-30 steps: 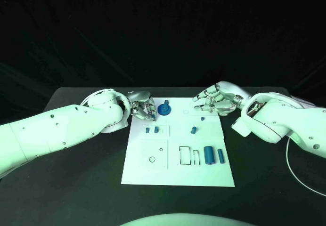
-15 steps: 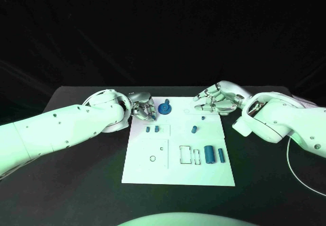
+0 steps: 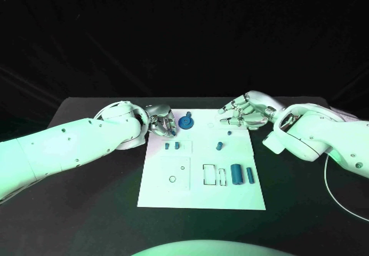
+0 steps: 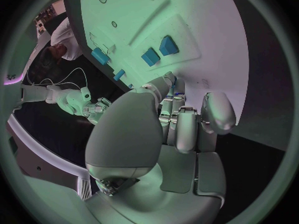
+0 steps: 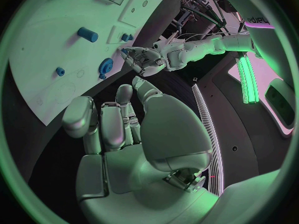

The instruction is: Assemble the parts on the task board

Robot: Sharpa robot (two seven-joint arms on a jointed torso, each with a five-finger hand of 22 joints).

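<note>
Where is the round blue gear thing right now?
In the head view, the blue gear sits at the far end of the task board, on its left side, right beside the left hand.

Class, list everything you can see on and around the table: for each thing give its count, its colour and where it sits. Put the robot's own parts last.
Table: one, black, under everything.
Task board: one, white, mid-table.
Gear: one, blue, board's far end, beside the left hand.
Small blocks: two, blue, left of the board's middle.
Peg: one, blue, right of the middle.
Cylinders: two, blue, board's right edge, side by side.
Cable: one, white, table's right.
Left hand: silver, at the board's far left corner.
Right hand: silver, above the far right corner.
</note>
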